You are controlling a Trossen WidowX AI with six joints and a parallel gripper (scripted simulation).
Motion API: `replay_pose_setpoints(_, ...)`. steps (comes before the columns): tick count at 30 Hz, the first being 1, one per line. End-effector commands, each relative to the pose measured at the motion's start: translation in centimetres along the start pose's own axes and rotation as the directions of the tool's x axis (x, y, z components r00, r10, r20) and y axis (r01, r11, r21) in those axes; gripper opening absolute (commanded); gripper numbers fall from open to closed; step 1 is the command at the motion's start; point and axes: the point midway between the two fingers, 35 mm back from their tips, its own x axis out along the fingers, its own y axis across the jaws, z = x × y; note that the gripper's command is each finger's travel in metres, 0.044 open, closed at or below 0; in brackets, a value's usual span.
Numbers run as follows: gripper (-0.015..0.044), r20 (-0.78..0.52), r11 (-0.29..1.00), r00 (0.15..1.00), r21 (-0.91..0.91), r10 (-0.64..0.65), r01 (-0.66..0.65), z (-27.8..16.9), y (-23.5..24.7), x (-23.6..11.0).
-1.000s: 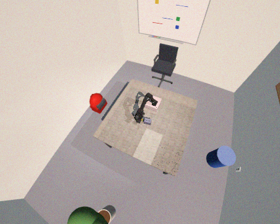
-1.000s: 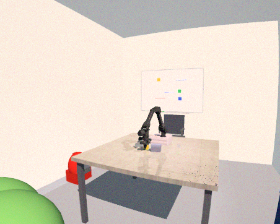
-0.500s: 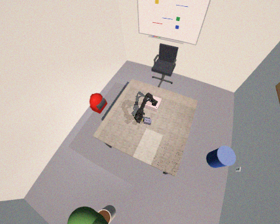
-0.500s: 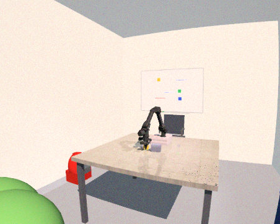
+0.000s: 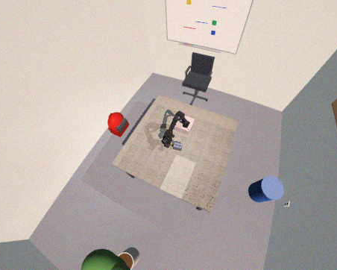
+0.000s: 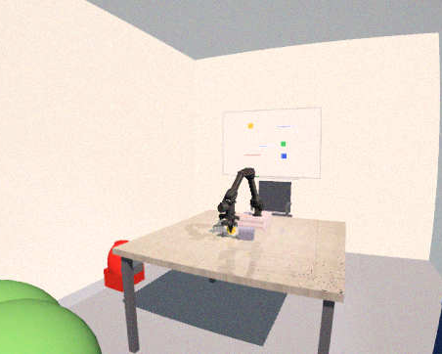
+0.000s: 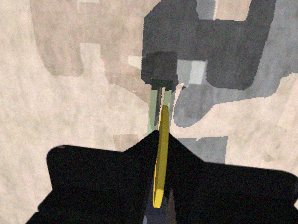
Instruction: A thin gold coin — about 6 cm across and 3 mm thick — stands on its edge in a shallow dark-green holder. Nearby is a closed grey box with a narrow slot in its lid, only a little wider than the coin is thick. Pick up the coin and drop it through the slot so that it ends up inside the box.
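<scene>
Office or meeting-room setting. Whiteboard (image 6: 272, 142) with coloured markers and notes on the cream wall beyond the gripper (image 6: 228, 228). Dark swivel office chair (image 5: 198, 75) behind the arm's base. Plain pale-topped table (image 6: 298, 254) on grey legs beneath it; grey floor all round.

No text, label, brand or number can be read anywhere; the whiteboard (image 5: 227, 37) bears only coloured squares and short lines.
</scene>
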Motion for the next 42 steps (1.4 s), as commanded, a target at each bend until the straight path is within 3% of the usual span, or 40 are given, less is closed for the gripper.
replay_pose_setpoints(1,0.0000,0.005,1.000,1.000,0.002,0.016,-0.016,0.2,0.6,-1.4)
replay_pose_setpoints(24,0.0000,0.005,1.000,1.000,0.002,0.016,-0.016,0.1,0.2,-7.3)
replay_pose_setpoints(42,0.0000,0.006,0.986,1.000,-0.169,0.016,-0.015,1.2,0.2,-7.5)
